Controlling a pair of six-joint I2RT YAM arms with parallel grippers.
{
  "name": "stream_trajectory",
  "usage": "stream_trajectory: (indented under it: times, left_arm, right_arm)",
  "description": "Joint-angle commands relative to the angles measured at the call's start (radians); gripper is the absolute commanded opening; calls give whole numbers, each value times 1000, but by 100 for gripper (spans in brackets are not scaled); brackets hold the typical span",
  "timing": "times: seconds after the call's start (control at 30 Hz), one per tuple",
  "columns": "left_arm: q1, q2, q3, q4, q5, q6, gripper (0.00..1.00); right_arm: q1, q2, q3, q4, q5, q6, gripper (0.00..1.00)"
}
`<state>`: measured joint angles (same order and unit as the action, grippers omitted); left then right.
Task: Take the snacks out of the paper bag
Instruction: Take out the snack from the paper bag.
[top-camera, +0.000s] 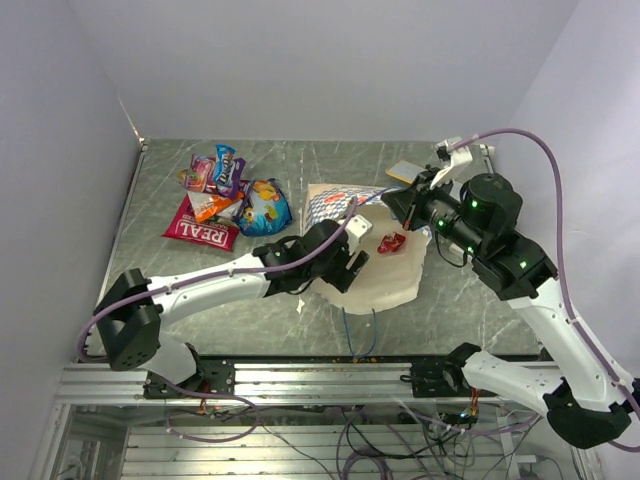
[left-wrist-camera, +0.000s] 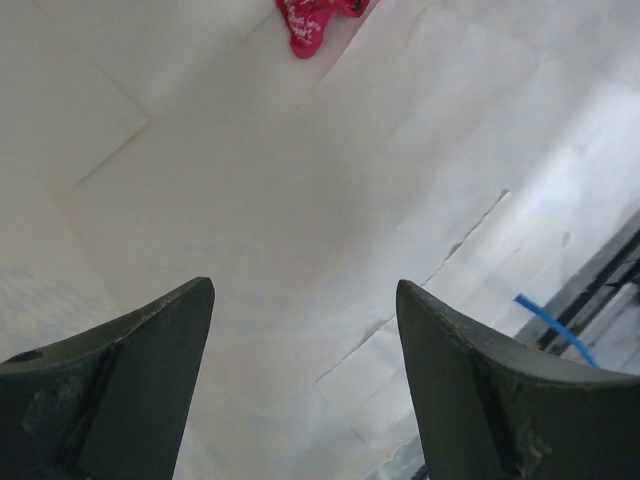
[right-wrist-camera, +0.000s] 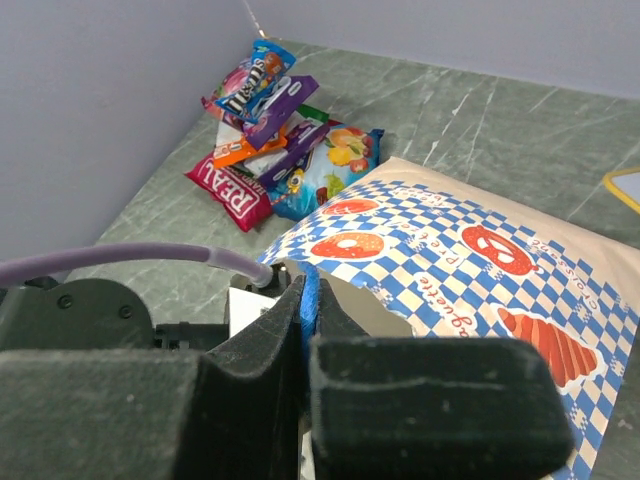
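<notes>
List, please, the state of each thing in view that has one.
paper bag, lying on its side
snack packets, heaped outside the bag
red candy, loose on the bag's cream paper
left gripper, open over the cream paper
right gripper, shut on the paper bag

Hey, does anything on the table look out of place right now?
One tiny red candy lies alone on the cream paper inside the open paper bag, apart from the snack packets heaped untidily at the far left.
</notes>
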<state>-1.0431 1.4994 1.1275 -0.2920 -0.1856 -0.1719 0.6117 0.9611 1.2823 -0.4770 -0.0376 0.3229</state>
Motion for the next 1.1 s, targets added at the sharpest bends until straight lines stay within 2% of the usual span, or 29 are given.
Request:
stream_trajectory:
  times: [0.0, 0.2, 0.33, 0.43, 0.63, 0.7, 0.8, 1.0, 1.07]
  left_arm:
    - [-2, -73, -100, 211, 65, -159, 85]
    - [-9, -114, -205, 342, 109, -256, 90]
    - [-74, -147, -257, 416, 33, -219, 90]
    - [-124, -122, -258, 486, -59, -175, 84]
    - [-162, 59, -227, 700, -156, -57, 69]
    - [-167, 111, -241, 810, -180, 3, 67]
    - [-170, 177, -240, 919, -210, 73, 68]
    - [-164, 331, -192, 1014, -216, 144, 70]
    - [-142, 382, -169, 1037, -194, 154, 74]
  right_arm:
    - [0, 30, 19, 41, -30, 51, 0]
    - [0, 87, 50, -2, -97, 91, 0]
    - [-1, 105, 83, -58, -105, 89, 0]
    - [0, 103, 100, -76, -102, 87, 0]
    - [0, 124, 140, -96, -107, 94, 0]
    - [0, 139, 160, -102, -109, 93, 0]
    - [-1, 162, 202, -115, -107, 87, 0]
    - [-1, 173, 226, -121, -99, 91, 0]
    - [-1, 174, 230, -127, -97, 92, 0]
